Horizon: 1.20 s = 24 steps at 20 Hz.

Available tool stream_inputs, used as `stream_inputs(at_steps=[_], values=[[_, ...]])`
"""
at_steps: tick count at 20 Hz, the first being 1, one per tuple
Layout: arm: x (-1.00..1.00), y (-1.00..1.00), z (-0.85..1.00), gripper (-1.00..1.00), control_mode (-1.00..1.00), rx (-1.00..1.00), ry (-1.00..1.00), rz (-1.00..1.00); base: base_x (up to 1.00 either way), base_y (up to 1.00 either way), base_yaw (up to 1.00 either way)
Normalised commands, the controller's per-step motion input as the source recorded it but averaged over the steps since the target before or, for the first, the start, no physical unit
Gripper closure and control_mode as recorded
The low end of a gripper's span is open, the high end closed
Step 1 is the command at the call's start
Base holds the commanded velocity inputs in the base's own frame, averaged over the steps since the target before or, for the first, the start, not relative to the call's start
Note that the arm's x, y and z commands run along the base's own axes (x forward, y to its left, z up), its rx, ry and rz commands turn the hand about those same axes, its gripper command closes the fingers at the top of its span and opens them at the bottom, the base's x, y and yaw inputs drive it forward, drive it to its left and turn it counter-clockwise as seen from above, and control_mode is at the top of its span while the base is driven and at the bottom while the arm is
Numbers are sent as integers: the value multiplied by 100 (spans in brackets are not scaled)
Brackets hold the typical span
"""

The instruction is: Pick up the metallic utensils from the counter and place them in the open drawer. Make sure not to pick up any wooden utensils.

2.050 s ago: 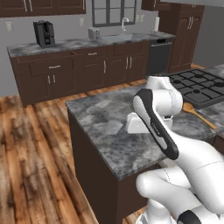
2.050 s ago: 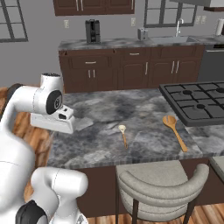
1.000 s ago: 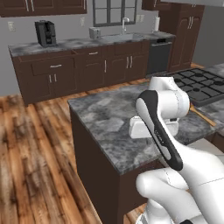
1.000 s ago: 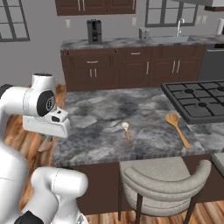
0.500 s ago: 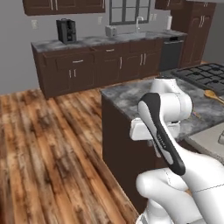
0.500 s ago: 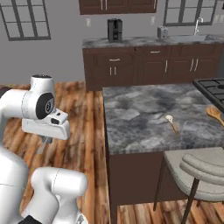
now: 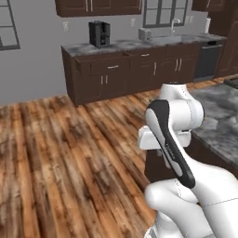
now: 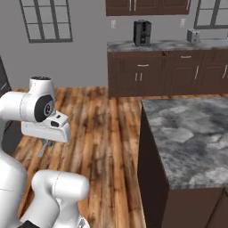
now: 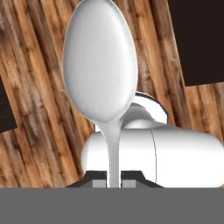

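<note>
Clamped on the slim handle of a silver spoon (image 9: 101, 65), the claw (image 9: 114, 183) has its two dark tips pressed against the handle from either side at the bottom of the hand view. That spoon's round head rises large toward the top of this view, over wood plank floor (image 9: 39, 131). Dark cabinet panels cut in at the upper right and the left edge, with floor between them.

From the left base view, the arm's white wrist (image 7: 174, 116) sits right of centre, out past the near left edge of the counter (image 7: 218, 116), whose marbled top runs off the right side. A wide stretch of plank floor (image 7: 60, 162) lies bare to the left and ahead, reaching to the far cabinet run (image 7: 139, 74) along the grey wall. On that far run stand a black coffee machine (image 7: 99, 34) and a toaster (image 7: 144, 33), with a sink faucet (image 7: 173, 24) further right. Claw and spoon are hidden behind the wrist here.

From the right base view, the hand (image 8: 46, 129) hangs at the left over the floor, well apart from the counter (image 8: 191, 133) at the right. A thin grey sliver, the spoon (image 8: 43, 147), hangs below the hand. The counter's left edge and near edge are plain, its dark side dropping to the floor. Between hand and counter the floor (image 8: 102, 133) is open. The coffee machine (image 8: 142, 32) stands on the far run.

No writing or brand can be read anywhere.
</note>
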Motion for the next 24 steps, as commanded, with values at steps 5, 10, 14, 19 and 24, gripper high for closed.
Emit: stream_inputs(at_steps=[5,10,14,19,24], values=[[0,0,0,100,100,0,0,0,100,45,0],[0,0,0,100,100,0,0,0,100,23,-3],[0,0,0,100,100,0,0,0,100,27,-4],[0,0,0,100,100,0,0,0,100,37,-11],[0,0,0,100,100,0,0,0,100,41,-18]])
